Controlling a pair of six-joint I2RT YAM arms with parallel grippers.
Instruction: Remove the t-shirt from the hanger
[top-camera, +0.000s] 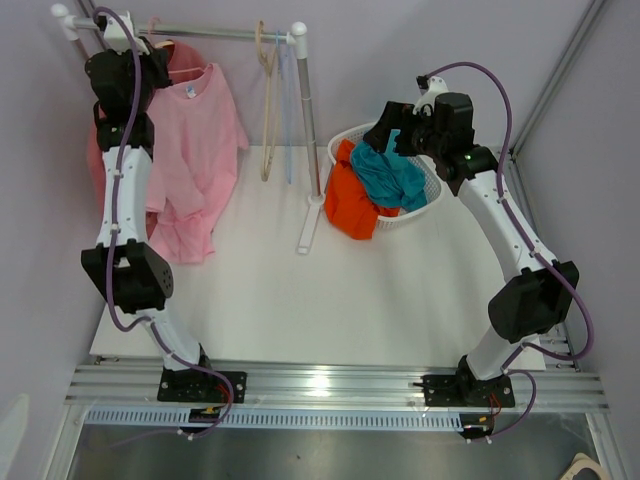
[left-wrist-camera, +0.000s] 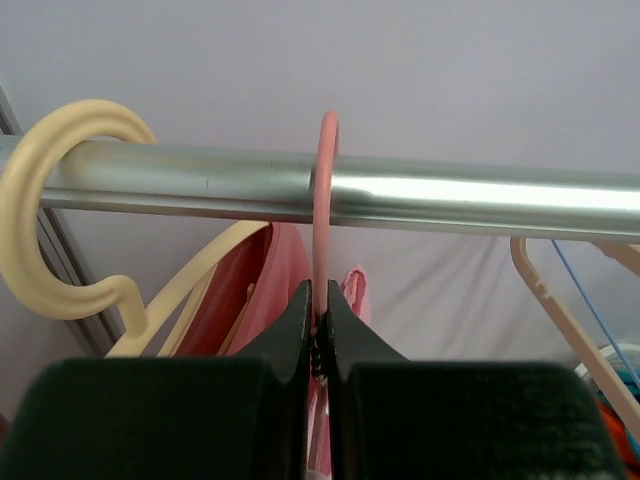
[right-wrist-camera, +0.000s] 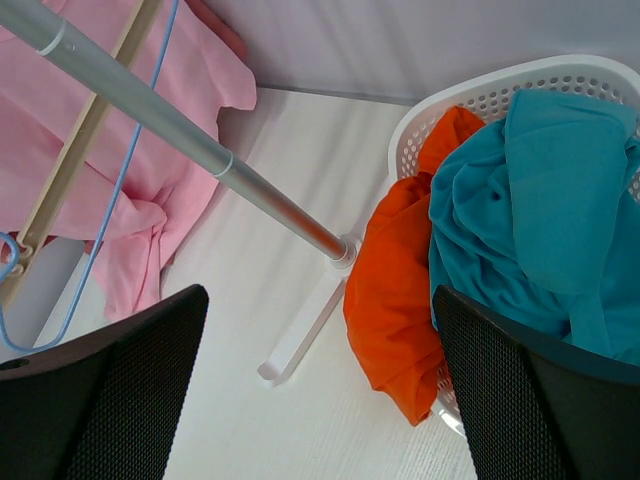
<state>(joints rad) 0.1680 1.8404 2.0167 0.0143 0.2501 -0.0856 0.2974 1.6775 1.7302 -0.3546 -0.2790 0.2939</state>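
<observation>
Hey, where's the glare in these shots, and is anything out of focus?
Left wrist view: a bright glare streak runs along the metal rail; the left hand clamping the pink hanger blurs toward the bottom edge. Right wrist view: no glare, the laundry basket crisp. Top view: even light.

Over rail (left-wrist-camera: 480, 195): pink hook (left-wrist-camera: 322, 200), cream hook (left-wrist-camera: 80, 122) close on its left; rail bare rightward; pink garment and hangers below.

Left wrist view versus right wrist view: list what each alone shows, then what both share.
Left wrist only: left claw shut on the pink plastic hanger hook over a silver metal rail, beside a cream hook. Right wrist only: open right claw. Both: white plastic basket holding an orange garment and a teal garment, pink t-shirt and an empty beige hanger.
</observation>
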